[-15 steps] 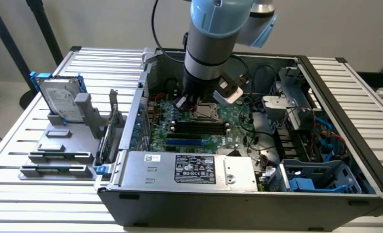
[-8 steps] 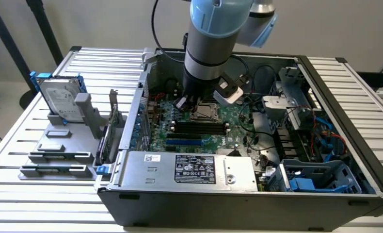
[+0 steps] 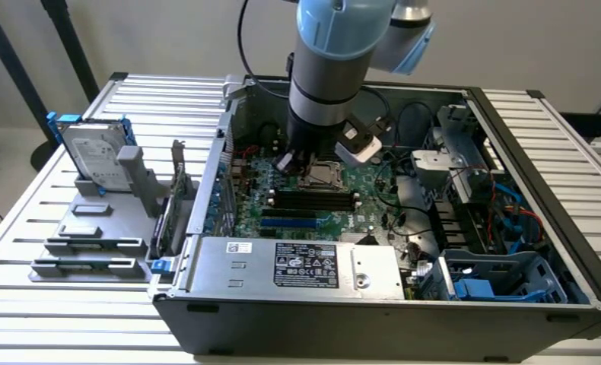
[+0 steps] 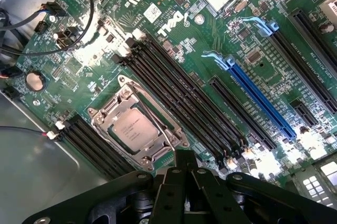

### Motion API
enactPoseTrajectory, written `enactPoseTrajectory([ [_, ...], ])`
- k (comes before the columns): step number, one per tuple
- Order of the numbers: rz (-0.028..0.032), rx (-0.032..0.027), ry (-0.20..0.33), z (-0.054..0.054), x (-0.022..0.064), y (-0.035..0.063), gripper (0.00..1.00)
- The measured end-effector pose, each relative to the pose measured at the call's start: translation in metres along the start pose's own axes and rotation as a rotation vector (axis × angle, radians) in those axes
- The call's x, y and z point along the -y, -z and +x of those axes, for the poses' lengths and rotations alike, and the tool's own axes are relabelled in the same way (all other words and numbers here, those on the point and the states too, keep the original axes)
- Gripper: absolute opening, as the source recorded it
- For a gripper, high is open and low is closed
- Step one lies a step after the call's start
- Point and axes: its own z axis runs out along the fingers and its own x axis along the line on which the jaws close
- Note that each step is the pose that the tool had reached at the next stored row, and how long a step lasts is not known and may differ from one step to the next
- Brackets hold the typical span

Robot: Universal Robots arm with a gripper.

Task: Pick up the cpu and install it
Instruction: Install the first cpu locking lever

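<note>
I have the arm reaching down into the open computer case (image 3: 524,251), with the gripper (image 3: 298,163) hanging just above the green motherboard (image 4: 174,39). The cpu (image 4: 132,128) sits flat in its socket directly below and slightly ahead of the gripper, its silver-grey top facing up and a metal retention frame (image 4: 158,145) closed around its edges. The gripper is not touching it. From the wrist view I see only the black linkage of the gripper body, but the gripper is shut; nothing shows held in it.

Just beside the socket, on the far side from the gripper, run long black memory slots (image 4: 179,97), and beyond those a blue expansion slot (image 4: 260,100). A second set of black slots lies on the socket's other side. Well away from the gripper, outside the case toward the exterior view's left, a hard drive (image 3: 93,156) stands upright in a grey holder (image 3: 97,228) on the slatted table (image 3: 36,304).
</note>
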Motion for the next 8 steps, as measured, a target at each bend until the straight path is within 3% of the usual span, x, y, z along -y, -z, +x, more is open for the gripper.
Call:
enactPoseTrajectory([
  [4, -0.0105, 0.0029, 0.001, -0.0008, -0.0011, -0.0045, 0.11],
  [8, -0.0139, 0.0057, 0.001, -0.0026, -0.0006, -0.0092, 0.11],
])
